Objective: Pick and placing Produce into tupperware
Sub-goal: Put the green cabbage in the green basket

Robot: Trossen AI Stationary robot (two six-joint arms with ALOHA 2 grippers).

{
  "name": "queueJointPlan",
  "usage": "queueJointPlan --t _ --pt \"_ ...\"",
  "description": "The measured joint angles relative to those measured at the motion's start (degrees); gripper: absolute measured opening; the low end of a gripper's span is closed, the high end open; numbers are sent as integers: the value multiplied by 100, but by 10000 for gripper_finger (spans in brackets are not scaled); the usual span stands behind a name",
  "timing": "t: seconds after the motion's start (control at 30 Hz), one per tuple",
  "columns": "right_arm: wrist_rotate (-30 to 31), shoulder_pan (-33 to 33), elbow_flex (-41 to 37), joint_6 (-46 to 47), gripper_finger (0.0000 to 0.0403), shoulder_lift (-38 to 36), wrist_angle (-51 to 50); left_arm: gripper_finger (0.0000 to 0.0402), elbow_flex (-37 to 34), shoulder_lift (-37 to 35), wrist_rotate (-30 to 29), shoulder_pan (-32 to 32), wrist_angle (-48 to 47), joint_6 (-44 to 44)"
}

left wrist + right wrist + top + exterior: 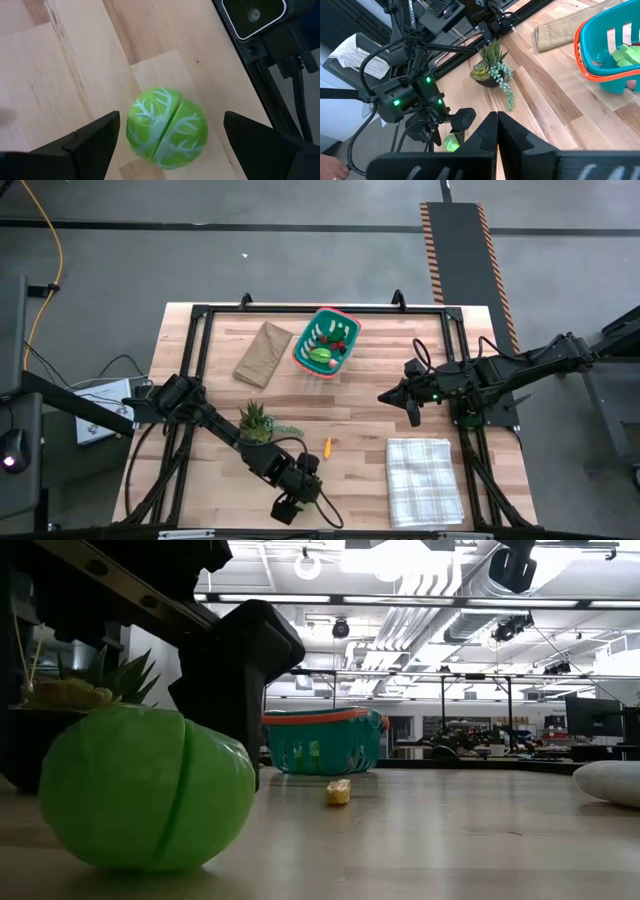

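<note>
While the left claw point(170, 137) hangs wide open, empty, astride the green toy cabbage point(167, 127) at the bench's near edge, a glancing finger could roll it off, far from the tupperware point(325, 342).

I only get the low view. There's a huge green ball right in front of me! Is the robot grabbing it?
Observer: Not yet. The left gripper has its fingers open on either side of the green cabbage, not touching it.
Operator: What's inside the basket?
Observer: Seen from above, the basket holds a green piece and a red piece.
Operator: Where's the other arm?
Observer: The right gripper waits with fingers shut, between the basket and the checked cloth.
</note>
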Motion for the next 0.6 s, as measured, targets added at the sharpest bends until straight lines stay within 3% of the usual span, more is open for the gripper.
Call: queueJointPlan --t 0.6 --pt "0 0 0 0 1 0 0 346 0 31 -65 0 11 22"
